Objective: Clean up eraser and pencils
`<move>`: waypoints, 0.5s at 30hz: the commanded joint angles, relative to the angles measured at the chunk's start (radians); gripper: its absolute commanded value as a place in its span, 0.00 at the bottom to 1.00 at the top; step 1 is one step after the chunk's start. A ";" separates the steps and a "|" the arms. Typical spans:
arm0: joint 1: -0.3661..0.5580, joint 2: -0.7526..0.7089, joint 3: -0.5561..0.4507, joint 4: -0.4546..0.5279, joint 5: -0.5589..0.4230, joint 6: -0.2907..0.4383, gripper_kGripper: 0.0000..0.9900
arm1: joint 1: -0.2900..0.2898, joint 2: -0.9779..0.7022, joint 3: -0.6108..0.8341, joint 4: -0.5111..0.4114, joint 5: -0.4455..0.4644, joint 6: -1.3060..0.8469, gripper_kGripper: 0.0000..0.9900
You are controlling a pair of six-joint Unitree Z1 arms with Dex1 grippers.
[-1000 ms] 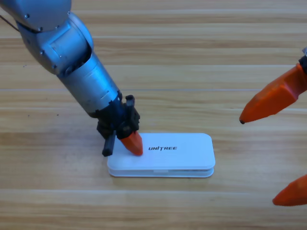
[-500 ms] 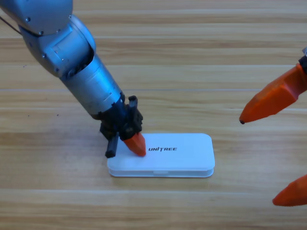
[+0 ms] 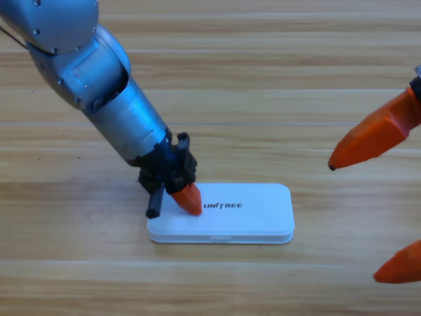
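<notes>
From my station I see the left arm (image 3: 99, 85) coming down from the upper left corner, its grey body slanting toward the middle of the wooden table (image 3: 263, 79). The left gripper (image 3: 189, 201) points down at the left end of the white case (image 3: 223, 214), its orange tip resting on or just above the lid, right beside the first letters of the black UNITREE print (image 3: 223, 206). Only one orange tip shows, so I cannot tell whether it is spread or pressed together, and I see nothing pinched in it. A short black part of the gripper hangs just off the case's left edge.

The case lies flat, long side running left to right, a little below the middle of the table, with its lid down on the base. The eraser and the pencils are nowhere visible to me; whether they are inside the shut case I cannot tell.

Further right, the right gripper (image 3: 375, 210) waits at the right edge, large and partly cut off. Its two orange tips stand well apart, one above the other, spread wide with only bare table between them. It is well clear of the case.
</notes>
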 commanded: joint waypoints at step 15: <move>-0.027 0.000 0.027 0.020 0.019 -0.012 0.00 | -0.029 0.053 0.029 -0.012 0.023 0.008 0.93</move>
